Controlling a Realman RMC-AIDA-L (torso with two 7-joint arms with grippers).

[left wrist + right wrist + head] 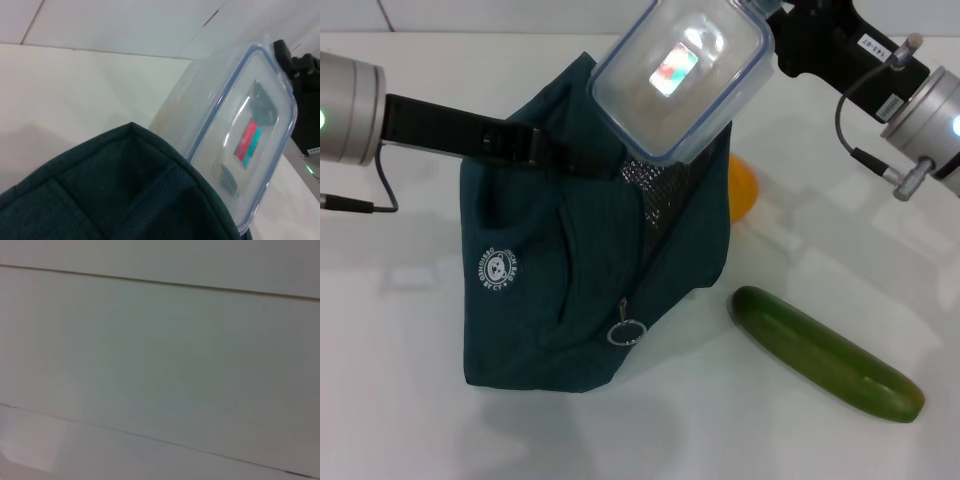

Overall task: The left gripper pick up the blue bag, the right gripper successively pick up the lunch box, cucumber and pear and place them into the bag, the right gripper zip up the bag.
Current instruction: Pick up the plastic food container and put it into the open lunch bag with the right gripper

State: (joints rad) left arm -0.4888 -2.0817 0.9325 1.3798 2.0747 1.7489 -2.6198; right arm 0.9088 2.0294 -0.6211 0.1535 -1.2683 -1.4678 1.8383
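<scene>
The blue bag (570,290) stands lifted in the middle of the head view, its mouth open and mesh lining showing at the top. My left gripper (548,152) comes in from the left and is shut on the bag's upper edge. The clear lunch box (680,75) with its blue-rimmed lid hangs tilted just over the bag's mouth, with my right gripper (775,40) shut on its far end. The left wrist view shows the bag's fabric (125,200) and the lunch box (235,135) close behind it. The pear (742,188) peeks out behind the bag. The cucumber (825,352) lies to the right.
The white table (400,400) spreads around the bag. A zipper ring (625,333) dangles on the bag's front, and a round white logo (500,268) marks its left side. The right wrist view shows only a pale plain surface with seams.
</scene>
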